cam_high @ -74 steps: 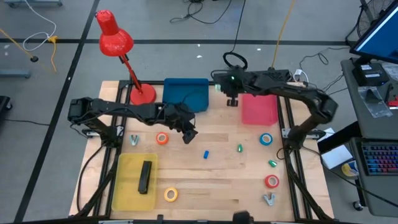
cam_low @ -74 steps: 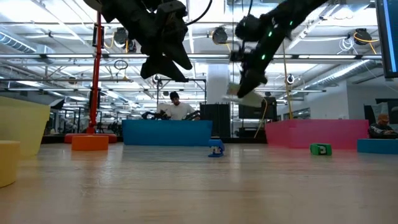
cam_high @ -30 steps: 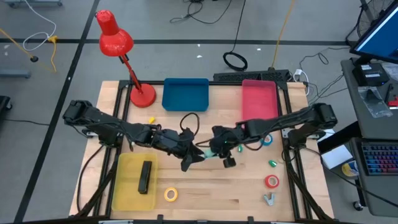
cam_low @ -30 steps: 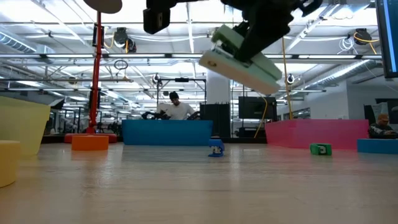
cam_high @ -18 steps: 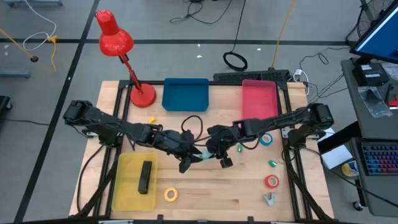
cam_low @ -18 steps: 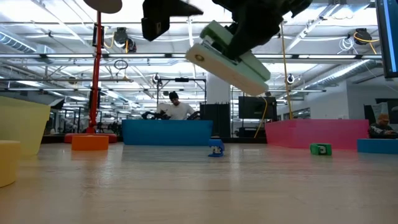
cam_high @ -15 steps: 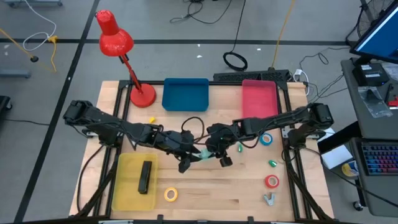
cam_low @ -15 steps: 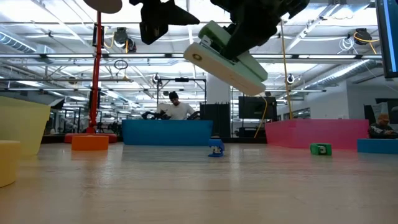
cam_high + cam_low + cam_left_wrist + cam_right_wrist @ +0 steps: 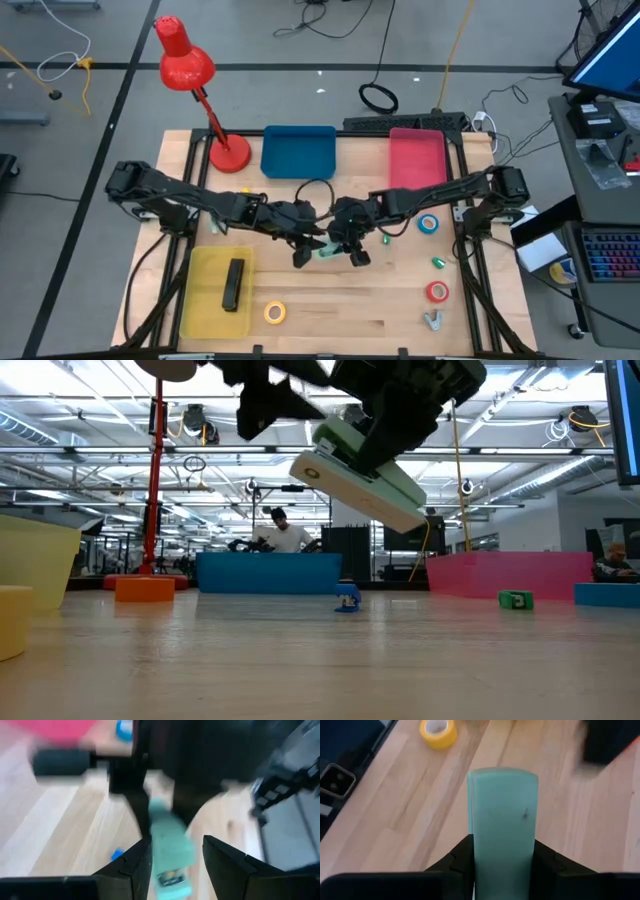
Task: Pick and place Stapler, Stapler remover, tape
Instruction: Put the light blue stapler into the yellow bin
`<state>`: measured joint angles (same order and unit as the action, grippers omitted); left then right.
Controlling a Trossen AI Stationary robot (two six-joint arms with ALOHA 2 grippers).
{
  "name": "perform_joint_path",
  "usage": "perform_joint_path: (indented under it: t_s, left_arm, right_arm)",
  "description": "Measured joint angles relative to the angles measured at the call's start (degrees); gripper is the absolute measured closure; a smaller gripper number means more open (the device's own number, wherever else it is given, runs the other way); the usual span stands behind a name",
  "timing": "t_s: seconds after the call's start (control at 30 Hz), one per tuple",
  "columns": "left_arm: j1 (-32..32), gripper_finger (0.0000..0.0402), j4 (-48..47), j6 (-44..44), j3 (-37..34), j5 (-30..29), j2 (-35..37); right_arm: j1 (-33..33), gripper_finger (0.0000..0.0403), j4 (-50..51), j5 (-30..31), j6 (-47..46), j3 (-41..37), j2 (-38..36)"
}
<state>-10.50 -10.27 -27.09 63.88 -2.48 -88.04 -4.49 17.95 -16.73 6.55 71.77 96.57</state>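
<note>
Stapler [image 9: 358, 472], mint green, held tilted in the air above the tabletop [image 9: 330, 300] centre, clear of the wood in the low view. Right claw [image 9: 502, 857] pinching it: both fingers [image 9: 457, 862] pressed on its sides, far end pointing toward the yellow tape roll [image 9: 438, 731]. Same stapler from above [image 9: 328, 250] sits between the two arms.

Left claw [image 9: 175, 857] spread, one finger each side of the stapler's free end [image 9: 170, 855], not visibly touching it. Seen from above, left claw [image 9: 303, 252] is just beside the stapler, on the yellow tray side.

Relative to the stapler:
- yellow tray [image 9: 205, 300] near the front left tabletop corner, black stapler [image 9: 233, 284] lying inside it
- yellow tape roll [image 9: 274, 313] near the front edge, beside that tray
- blue tape roll [image 9: 428, 224] on the right arm's side, close to the pink tray [image 9: 416, 165]
- red tape roll [image 9: 437, 292] further front on that side, metal staple remover [image 9: 433, 320] just beyond it
- blue tray [image 9: 298, 153] at the back, red desk lamp [image 9: 190, 75] next to it
</note>
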Motion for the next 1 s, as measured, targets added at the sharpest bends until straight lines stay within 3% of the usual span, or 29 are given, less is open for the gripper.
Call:
perform_joint_path:
  t_s: [0.23,0.47,1.0]
  left_arm:
    - [0.2,0.0229,-0.2,0.7,4.0,1.2,-4.7]
    - [0.8,0.0229,-7.4,1.0,7.9,1.2,-6.7]
    - [1.0,0.0229,-9.5,-3.0,8.0,2.0,-7.3]
  right_arm:
    - [0.7,0.0294,-0.9,0.0,-0.2,0.0,0.0]
    - [0.7,0.0294,0.5,0.1,-1.4,0.1,0.0]
    - [0.8,0.0294,-1.1,0.1,-1.6,0.1,-0.1]
